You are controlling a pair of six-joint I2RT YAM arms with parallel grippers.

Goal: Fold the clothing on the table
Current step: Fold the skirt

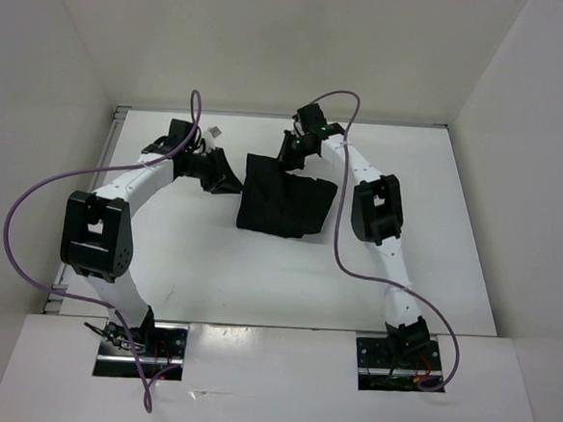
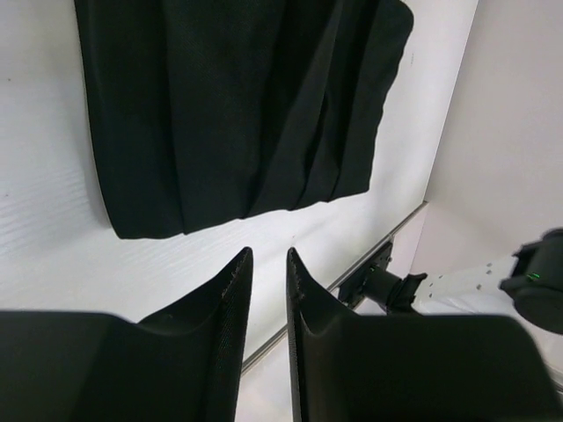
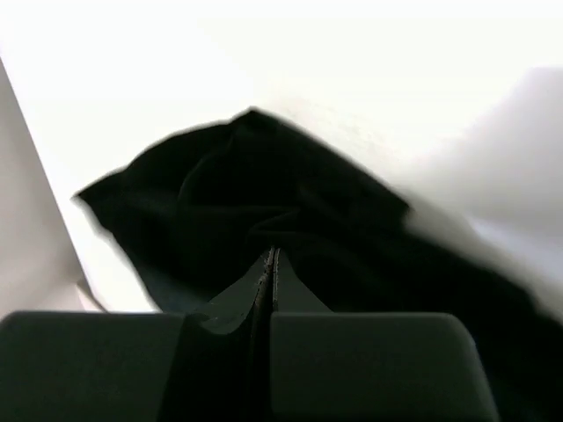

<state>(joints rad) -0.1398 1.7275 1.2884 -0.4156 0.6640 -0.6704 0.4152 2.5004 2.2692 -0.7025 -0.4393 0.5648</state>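
Observation:
The clothing (image 1: 287, 204) lies as a black, roughly square heap in the middle of the white table (image 1: 437, 203). In the left wrist view its pleated fabric (image 2: 237, 114) lies flat ahead of my fingers. My left gripper (image 1: 216, 175) is just left of the clothing and apart from it. Its jaws (image 2: 268, 257) are open by a narrow gap, with only bare table showing between them. My right gripper (image 1: 290, 154) is at the clothing's far left corner. Seen from the right wrist, its jaws (image 3: 271, 255) are pressed shut where a raised fold of the black fabric (image 3: 264, 193) meets the tips.
A small pale part is fixed on the left arm's wrist. White walls close in the left, far and right sides. A metal edge strip (image 2: 387, 233) runs past the clothing, with the right arm's white link (image 2: 475, 280) beyond it. Purple cables (image 1: 31, 194) loop off both arms.

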